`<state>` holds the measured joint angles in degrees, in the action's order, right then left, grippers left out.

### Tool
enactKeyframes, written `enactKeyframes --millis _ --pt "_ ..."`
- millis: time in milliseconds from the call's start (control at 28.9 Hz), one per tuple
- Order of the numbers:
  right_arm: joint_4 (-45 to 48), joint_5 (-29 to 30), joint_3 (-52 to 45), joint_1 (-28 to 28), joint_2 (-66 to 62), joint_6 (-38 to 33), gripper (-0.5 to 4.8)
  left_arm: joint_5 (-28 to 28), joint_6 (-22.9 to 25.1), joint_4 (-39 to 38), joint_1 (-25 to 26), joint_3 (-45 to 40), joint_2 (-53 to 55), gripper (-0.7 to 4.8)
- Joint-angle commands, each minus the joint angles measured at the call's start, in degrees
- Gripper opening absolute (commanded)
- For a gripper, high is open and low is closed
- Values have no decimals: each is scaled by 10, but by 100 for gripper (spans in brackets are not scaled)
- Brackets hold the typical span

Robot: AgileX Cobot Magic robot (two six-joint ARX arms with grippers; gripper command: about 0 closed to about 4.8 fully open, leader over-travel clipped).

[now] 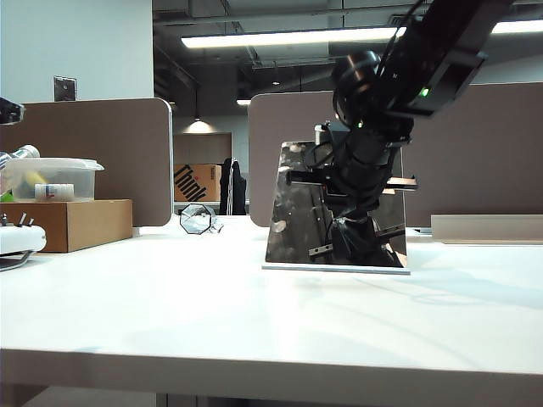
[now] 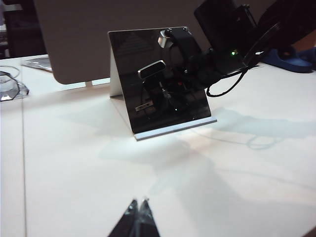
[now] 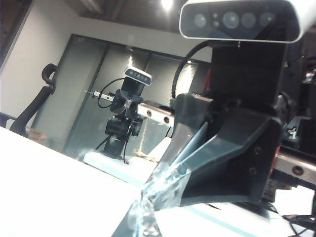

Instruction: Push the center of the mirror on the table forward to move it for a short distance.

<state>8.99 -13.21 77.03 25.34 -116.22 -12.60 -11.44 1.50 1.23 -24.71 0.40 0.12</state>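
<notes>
The mirror (image 1: pixel 297 212) (image 2: pixel 143 59) stands on its thin pale base plate (image 2: pixel 173 129) in the middle of the white table (image 1: pixel 254 314), its dark glossy face leaning back. My right arm (image 1: pixel 424 68) reaches down from the upper right onto that face. In the right wrist view my right gripper (image 3: pixel 146 196) is shut, its clear-taped tips touching the glass and meeting their own reflection near the centre of the panel. My left gripper (image 2: pixel 139 202) is shut with nothing in it, over bare table well short of the mirror's face.
A brown cardboard box (image 1: pixel 76 222) with a clear plastic container (image 1: pixel 51 178) on it sits at the left. Brown-grey divider panels (image 1: pixel 102 153) stand along the back. A small glass octagon (image 1: pixel 197 219) lies to the left of the mirror and farther back. A white device (image 1: pixel 17 239) rests at the far left edge.
</notes>
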Motion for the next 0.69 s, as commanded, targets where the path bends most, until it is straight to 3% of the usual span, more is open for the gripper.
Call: enactKeyframes --millis 35,276,691 --pt "3 14 50 -19 -36 17 -6 -2 0 5 18 0 0 -5" --pt "-1 23 146 -49 -102 36 -6 -2 0 5 43 0 0 -5" --pt "-43 43 347 -96 -227 52 -6 -2 0 5 44 0 0 -5"
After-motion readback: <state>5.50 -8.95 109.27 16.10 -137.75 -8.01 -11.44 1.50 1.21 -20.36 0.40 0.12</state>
